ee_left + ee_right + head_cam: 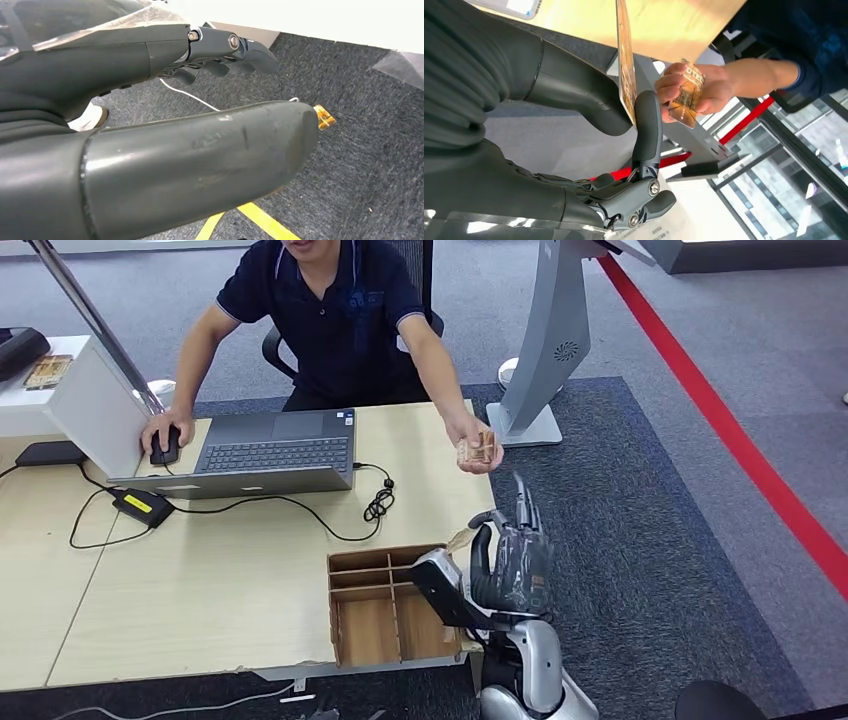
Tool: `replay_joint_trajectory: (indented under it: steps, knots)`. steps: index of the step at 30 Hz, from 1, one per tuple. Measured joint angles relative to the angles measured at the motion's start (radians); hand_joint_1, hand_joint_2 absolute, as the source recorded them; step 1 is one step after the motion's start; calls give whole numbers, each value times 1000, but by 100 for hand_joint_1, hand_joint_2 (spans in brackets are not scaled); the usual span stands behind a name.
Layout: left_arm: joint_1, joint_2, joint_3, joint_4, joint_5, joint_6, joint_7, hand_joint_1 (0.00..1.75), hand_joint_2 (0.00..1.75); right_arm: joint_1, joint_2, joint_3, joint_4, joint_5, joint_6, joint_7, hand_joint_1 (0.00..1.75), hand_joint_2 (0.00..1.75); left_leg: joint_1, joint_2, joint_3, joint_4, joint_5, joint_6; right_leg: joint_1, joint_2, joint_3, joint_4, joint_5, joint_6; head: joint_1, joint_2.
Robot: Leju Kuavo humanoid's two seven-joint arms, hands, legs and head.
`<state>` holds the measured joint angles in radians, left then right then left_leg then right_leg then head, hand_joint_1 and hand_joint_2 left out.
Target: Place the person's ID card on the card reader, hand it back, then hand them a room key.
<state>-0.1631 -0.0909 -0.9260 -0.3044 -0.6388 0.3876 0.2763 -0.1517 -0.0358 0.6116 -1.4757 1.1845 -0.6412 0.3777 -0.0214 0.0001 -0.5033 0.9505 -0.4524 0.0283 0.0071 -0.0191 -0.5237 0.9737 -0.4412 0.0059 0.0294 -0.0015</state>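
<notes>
The card point(477, 451) sat in the person's hand point(480, 453), just right of centre in the head view, held out past the desk's right edge; in the right wrist view the same card point(686, 98) showed as a brownish patterned piece gripped in that hand point(694, 90). Whether this was the ID card handed back or the room key already delivered, the frames did not settle. Below it, at lower centre of the head view, the robot's right hand point(512, 562) stood raised with fingers pointing up toward the person, near but apart from the card. The right wrist view showed a thin, flat, card-like piece point(626, 65) pinched between that hand's thumb and a finger point(646, 125), so it probably held a second card. If so, a handover was in hand, and at least one pass seemed left. The left hand point(165, 135) hung over dark carpet, thumb and fingers apart, holding nothing. Left of the raised hand, a wooden compartment tray point(365, 585) sat at the desk's near edge, and a laptop point(270, 452) lay at upper left.
</notes>
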Motion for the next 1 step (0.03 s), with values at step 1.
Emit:
replay_joint_trajectory:
  steps: [1]
  knots:
    - [0,0,0,0,0,1,0,0,0,2,-1,-2,-6,1,-1,0,175,175,0,0,0,0,0,0,0,0,0,0,0,0,0,0]
